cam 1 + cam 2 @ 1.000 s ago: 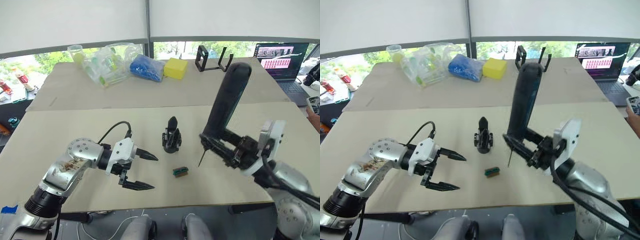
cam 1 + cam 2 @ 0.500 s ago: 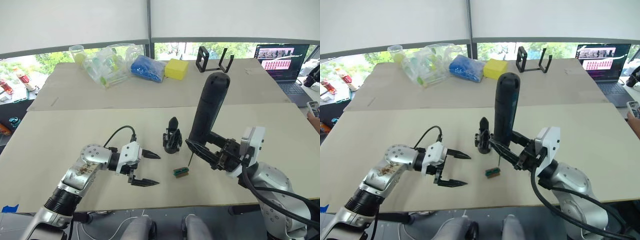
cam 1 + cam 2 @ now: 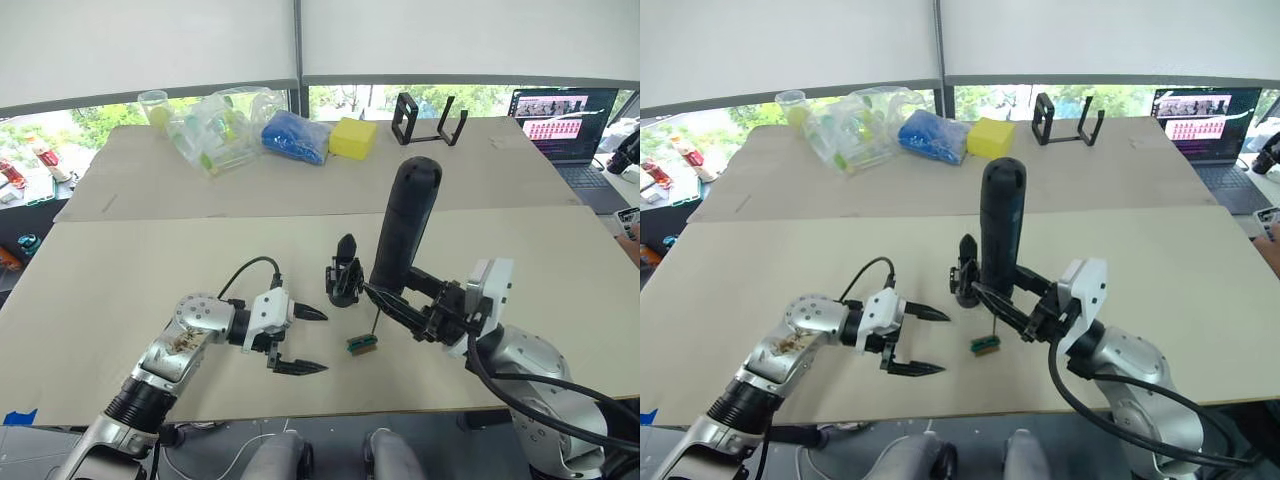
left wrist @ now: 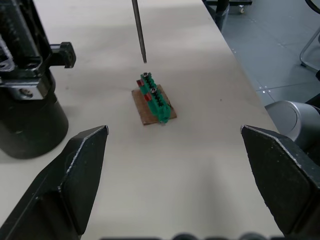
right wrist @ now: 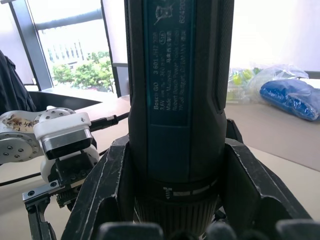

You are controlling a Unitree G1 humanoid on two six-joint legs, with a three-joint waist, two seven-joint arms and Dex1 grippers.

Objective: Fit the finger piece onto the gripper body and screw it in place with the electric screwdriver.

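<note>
The gripper body (image 3: 343, 281) stands upright mid-table, one pointed black finger up; it also shows in the left wrist view (image 4: 26, 100). My right gripper (image 3: 418, 303) is shut on the electric screwdriver (image 3: 404, 229), held nearly upright just right of the body. Its metal bit (image 4: 139, 30) points down, the tip hovering just above a small green-and-brown block (image 3: 362, 343). My left gripper (image 3: 322, 341) is open and low over the table, left of the block, with nothing between its fingers. The finger piece is on the gripper body.
At the far side of the table lie clear plastic bags (image 3: 215, 125), a blue bundle (image 3: 295, 135), a yellow block (image 3: 352, 137) and a black stand (image 3: 425, 117). A laptop (image 3: 565, 120) sits far right. A person's hand (image 3: 632, 240) shows at the right edge.
My right arm has carried the screwdriver left and down, bringing the bit over the green block. My left gripper has moved right, closer to the block, still open.
</note>
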